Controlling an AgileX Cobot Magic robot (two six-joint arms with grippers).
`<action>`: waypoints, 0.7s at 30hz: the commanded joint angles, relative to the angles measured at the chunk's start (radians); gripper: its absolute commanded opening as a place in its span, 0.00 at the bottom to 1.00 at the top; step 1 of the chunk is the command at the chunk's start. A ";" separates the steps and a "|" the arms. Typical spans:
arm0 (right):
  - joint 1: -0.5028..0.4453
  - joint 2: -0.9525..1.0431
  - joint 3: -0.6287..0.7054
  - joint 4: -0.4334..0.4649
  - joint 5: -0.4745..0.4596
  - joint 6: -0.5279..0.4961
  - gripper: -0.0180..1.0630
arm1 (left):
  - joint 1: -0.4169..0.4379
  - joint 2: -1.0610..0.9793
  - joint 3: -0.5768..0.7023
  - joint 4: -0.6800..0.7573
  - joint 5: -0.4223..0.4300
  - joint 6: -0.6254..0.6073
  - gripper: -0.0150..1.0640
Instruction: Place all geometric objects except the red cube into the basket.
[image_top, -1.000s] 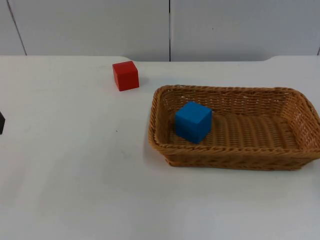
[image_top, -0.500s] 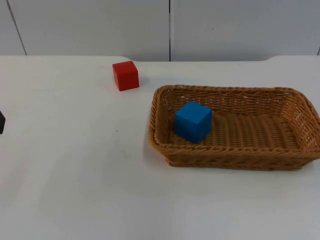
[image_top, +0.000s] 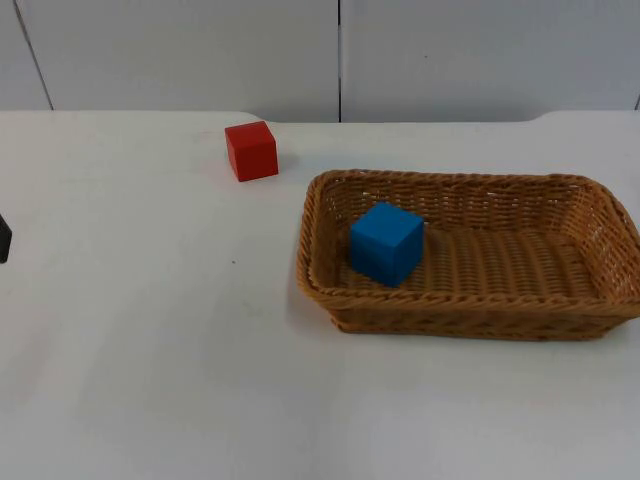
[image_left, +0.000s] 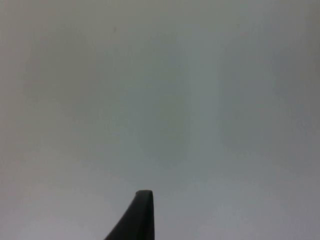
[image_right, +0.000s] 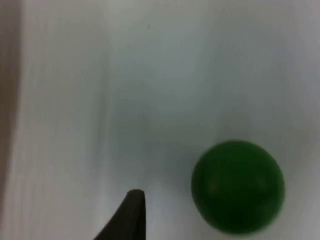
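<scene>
From the top view, the blue cube (image_top: 386, 243) sits inside the wicker basket (image_top: 600, 225), at its left end, and the red cube (image_top: 251, 151) stands apart on the white worktop (image_top: 150, 350), up and to the left of the basket; a sliver of the left arm's black tip (image_top: 4, 239) shows at the picture's left edge. In the left wrist view the left gripper (image_left: 137, 215) hangs over bare worktop with one fingertip visible, so whether its fingers are apart or together I cannot tell; this arm seems to be waiting. In the right wrist view a green ball (image_right: 238, 186) lies on the worktop just beside the right gripper (image_right: 131, 215); again one fingertip shows, so its fingers' state cannot be told. The right arm is plainly the nearer one, and being round the ball offers no long axis to line up with. Against the earlier top views, both cubes and the basket lie unchanged.
</scene>
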 joint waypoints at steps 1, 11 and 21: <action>-0.001 0.019 -0.009 0.023 -0.044 -0.027 0.99 | 0.005 -0.006 0.005 -0.012 -0.006 -0.008 0.96; -0.001 0.113 -0.009 0.027 -0.112 -0.037 0.91 | 0.005 -0.006 0.005 -0.008 -0.006 -0.003 0.96; -0.001 0.083 -0.009 0.043 -0.101 -0.051 0.15 | 0.005 -0.006 0.005 -0.001 -0.006 -0.003 0.96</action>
